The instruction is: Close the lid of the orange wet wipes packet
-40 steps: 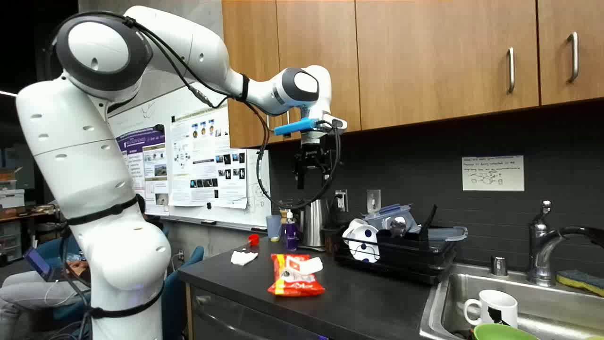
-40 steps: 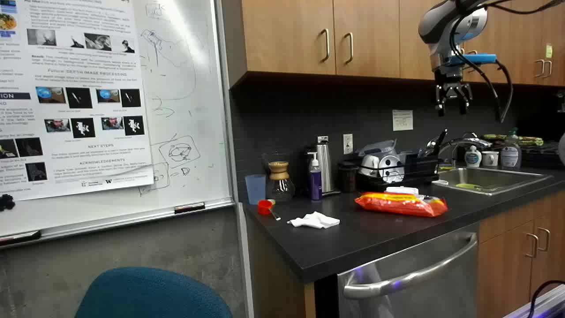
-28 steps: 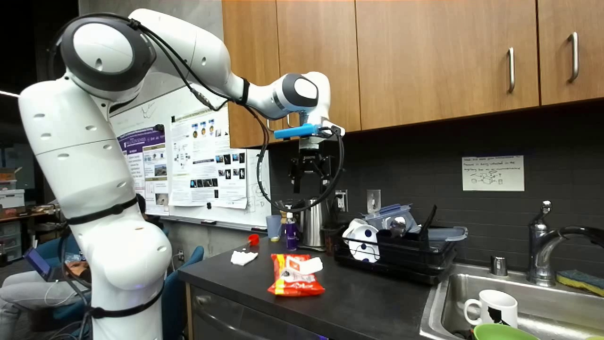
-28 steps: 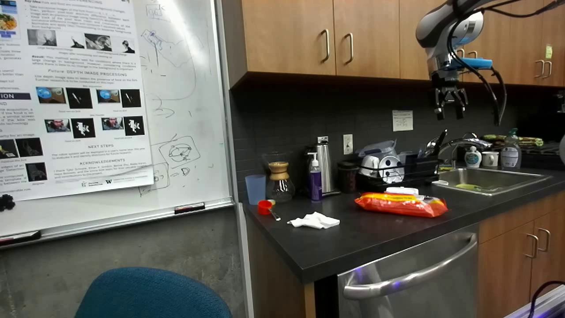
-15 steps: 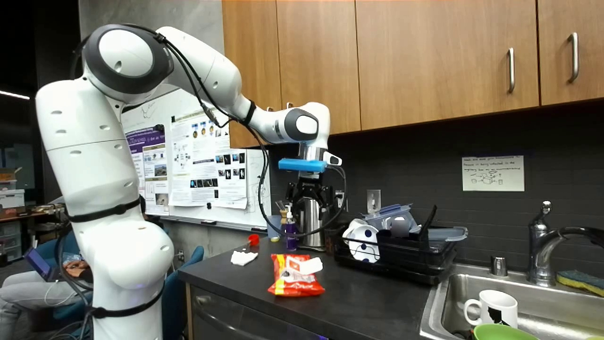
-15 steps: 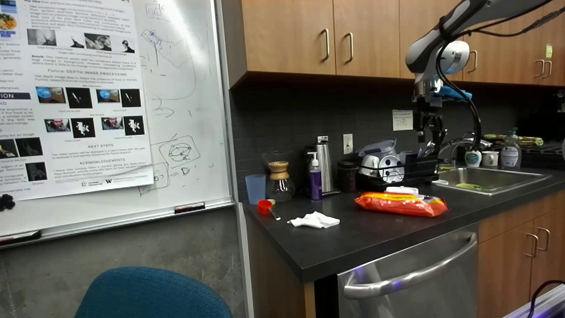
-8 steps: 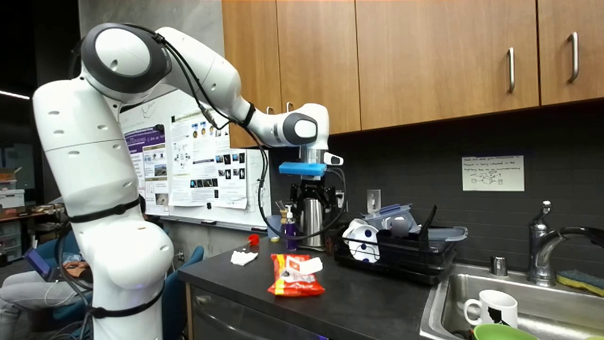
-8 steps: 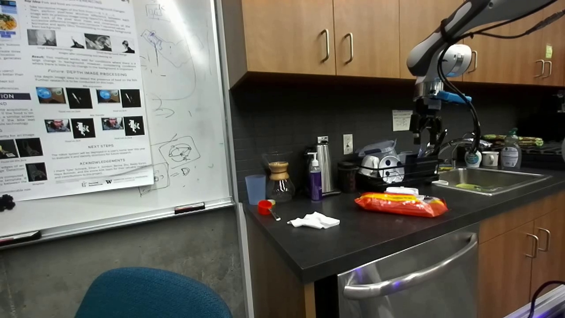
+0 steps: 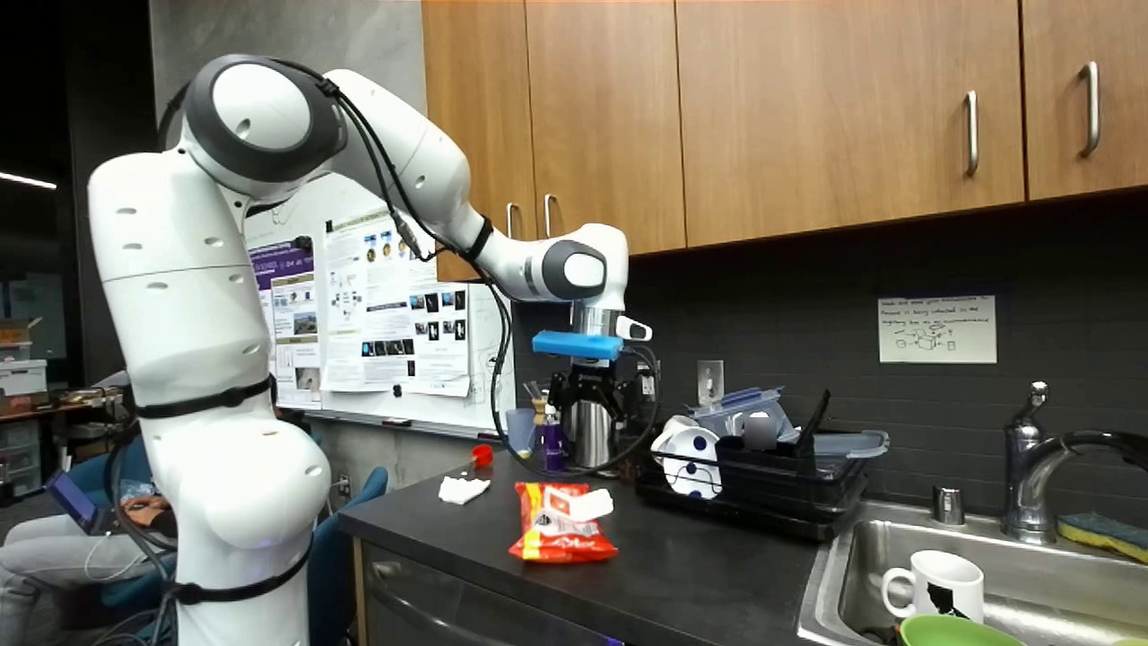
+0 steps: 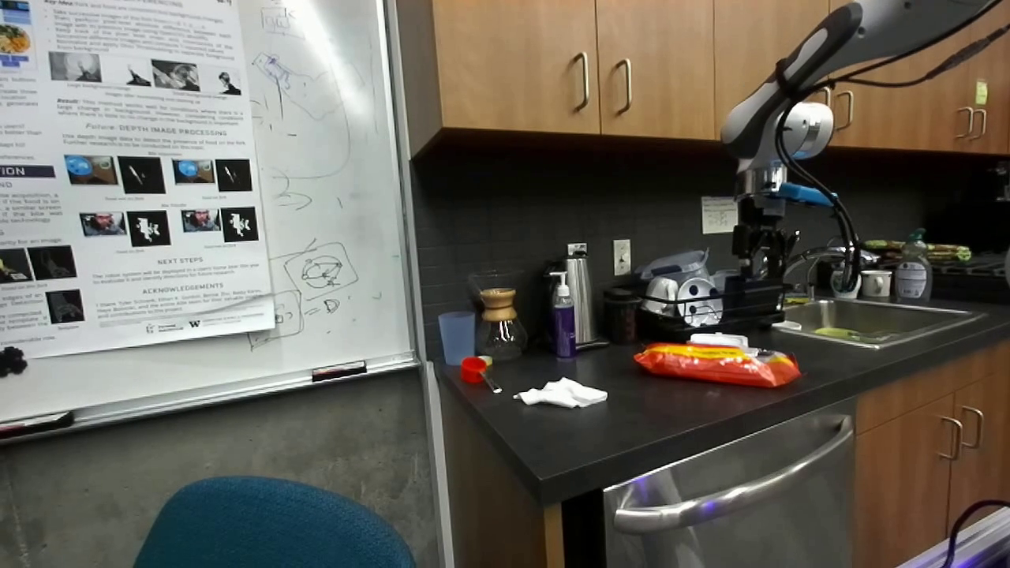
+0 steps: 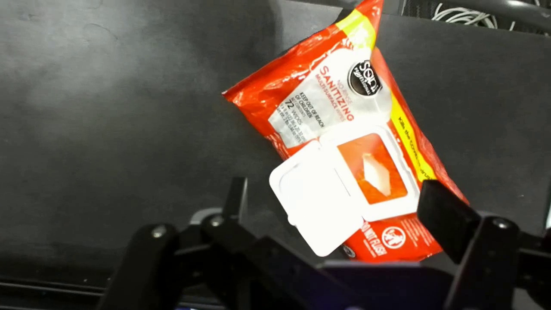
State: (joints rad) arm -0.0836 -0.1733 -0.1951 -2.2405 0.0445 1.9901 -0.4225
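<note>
The orange wet wipes packet (image 11: 262, 94) lies flat on the dark counter; it shows in both exterior views (image 9: 563, 541) (image 10: 702, 367). Its white lid (image 11: 316, 198) is swung open, folded out beside the square opening and past the packet's edge in the wrist view. The lid also shows pale in both exterior views (image 9: 592, 505) (image 10: 719, 340). My gripper (image 11: 338, 196) is open and empty, pointing down. In the wrist view its fingers flank the lid and opening. In both exterior views the gripper (image 9: 588, 404) (image 10: 761, 260) hangs well above the counter, apart from the packet.
A black dish rack (image 9: 744, 489) stands by the sink (image 9: 830, 583). A steel kettle (image 9: 592, 440), purple bottle (image 9: 553, 449), red scoop (image 9: 482, 455) and crumpled white wipe (image 9: 464, 489) are on the counter. Wooden cabinets (image 9: 807, 117) hang above. A cable loops beside the gripper.
My gripper has come down from near the cabinets toward the counter and turned about its vertical axis. In the last half second it dropped slightly further. The packet and lid have not moved.
</note>
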